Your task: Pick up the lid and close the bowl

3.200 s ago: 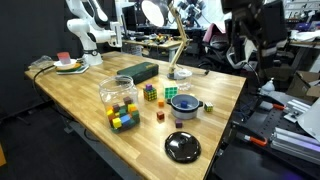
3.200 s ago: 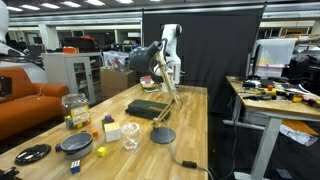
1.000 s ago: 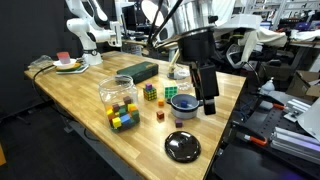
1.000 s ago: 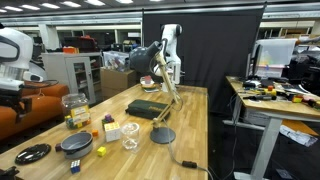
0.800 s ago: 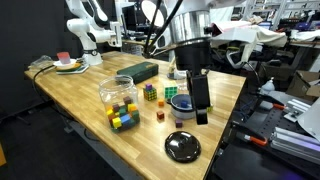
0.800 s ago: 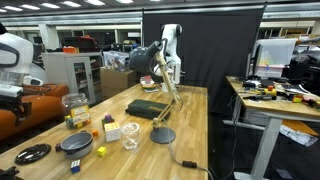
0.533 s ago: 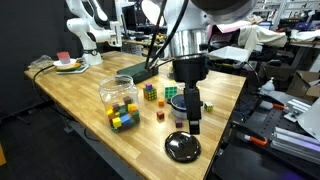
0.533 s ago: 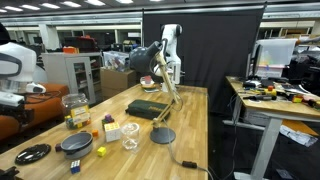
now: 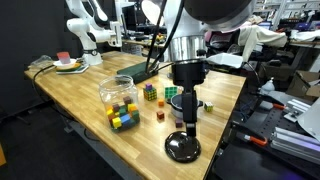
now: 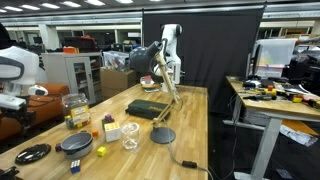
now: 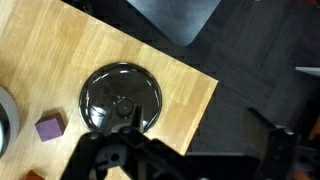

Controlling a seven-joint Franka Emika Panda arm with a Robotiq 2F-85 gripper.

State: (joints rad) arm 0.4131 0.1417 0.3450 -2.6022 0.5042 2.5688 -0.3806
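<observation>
gripper (image 9: 188,128) jaws spread, gripping nothing, hovers well above round flat glossy dark lid (image 9: 182,148) lying on wooden table (image 9: 90,100); small silver metal bowl (image 10: 75,146), teal inside, uncovered, just beyond gripper.

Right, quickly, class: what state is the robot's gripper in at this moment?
Gripper: above the lid, holding nothing; it is fully open.

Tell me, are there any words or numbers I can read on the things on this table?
None can be read.
The lid and the bowl show no words.
Any print on the dark box or the block container is too small and blurred to tell.
</observation>
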